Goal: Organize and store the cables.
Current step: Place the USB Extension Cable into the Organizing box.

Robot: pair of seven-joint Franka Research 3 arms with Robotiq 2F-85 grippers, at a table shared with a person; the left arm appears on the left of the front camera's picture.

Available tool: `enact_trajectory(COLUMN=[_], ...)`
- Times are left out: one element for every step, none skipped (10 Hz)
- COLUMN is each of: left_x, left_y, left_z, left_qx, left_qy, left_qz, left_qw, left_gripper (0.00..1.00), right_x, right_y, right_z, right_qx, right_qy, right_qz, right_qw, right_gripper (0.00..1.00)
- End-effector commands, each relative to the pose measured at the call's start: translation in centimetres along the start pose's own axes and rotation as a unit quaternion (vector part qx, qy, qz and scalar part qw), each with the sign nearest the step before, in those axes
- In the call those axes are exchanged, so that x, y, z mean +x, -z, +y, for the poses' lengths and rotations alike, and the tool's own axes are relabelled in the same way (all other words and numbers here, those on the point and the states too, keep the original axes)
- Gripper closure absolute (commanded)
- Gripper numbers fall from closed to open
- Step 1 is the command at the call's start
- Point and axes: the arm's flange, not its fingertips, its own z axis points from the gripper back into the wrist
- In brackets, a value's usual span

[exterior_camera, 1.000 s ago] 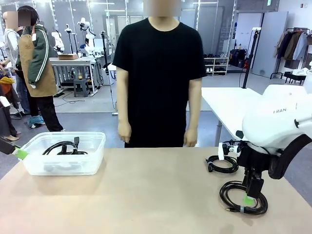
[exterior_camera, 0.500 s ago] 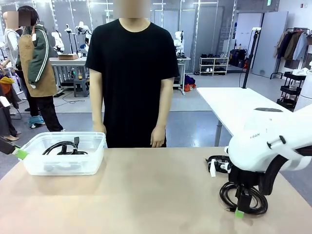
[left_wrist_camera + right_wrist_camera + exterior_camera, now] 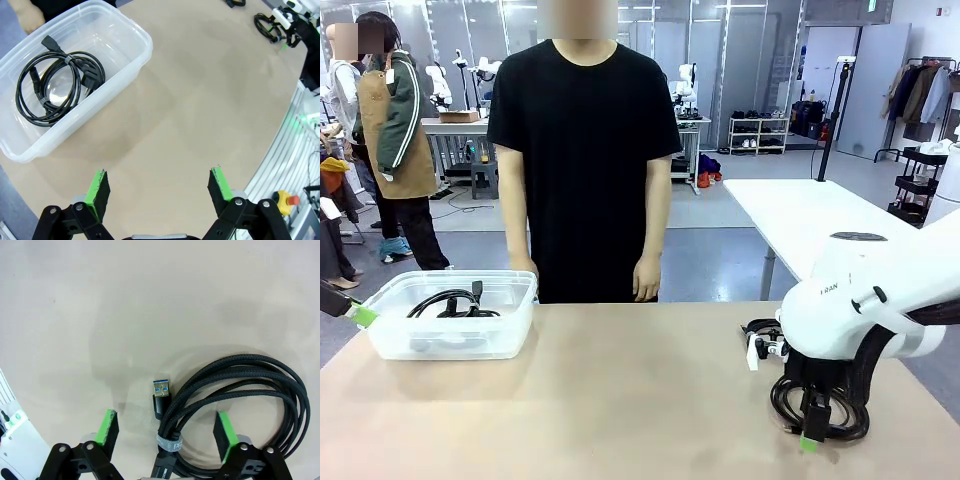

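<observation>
Cable (image 3: pixel 240 365), braided black loops, lies between right gripper (image 3: pixel 165 422) fingers (image 3: pixel 110 427).

The black coiled braided cable (image 3: pixel 240 385) looks woven and matt, bound by a grey cloth strap (image 3: pixel 169 443); its plug tip (image 3: pixel 160 388) is shiny metal. The clear plastic bin (image 3: pixel 127 67) is smooth and glossy, the black coiled cord (image 3: pixel 82 80) inside it smooth, rubbery. The beige tabletop (image 3: pixel 620 400) is matt.
</observation>
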Motion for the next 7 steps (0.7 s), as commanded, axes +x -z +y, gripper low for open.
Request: enact_trajectory(left_x=[0.13,0.13,0.13,0.13,0.13,0.13,0.13], left_y=[0.03,0.03,0.03,0.03,0.03,0.03,0.03], left_z=[0.06,0.06,0.06,0.06,0.06,0.06,0.06], left_qx=[0.000,0.000,0.000,0.000,0.000,0.000,0.000], left_qy=[-0.001,-0.001,-0.001,-0.001,-0.001,-0.001,-0.001], left_qz=[0.002,0.002,0.002,0.002,0.002,0.002,0.002], left_qw=[1.000,1.000,1.000,1.000,1.000,1.000,1.000], left_gripper=[0.00,0.00,0.00,0.00,0.00,0.00,0.00], right_x=[0.37,0.32,0.38,0.49,0.54,0.58,0.64], right_y=[-0.43,-0.37,-0.30,-0.34,-0.46,-0.54,-0.56], right_z=[0.08,0.02,-0.07,-0.11,-0.26,-0.31,-0.31], right_qx=[-0.007,-0.005,-0.004,-0.006,-0.008,-0.007,-0.007], right_qy=[0.014,0.018,0.020,0.017,0.014,0.011,0.009], right_qz=[0.020,0.032,0.038,0.041,0.042,0.041,0.041], right_qw=[1.000,0.999,0.999,0.999,0.999,0.999,0.999], right_gripper=[0.60,0.90,1.00,1.00,1.00,0.96,1.00])
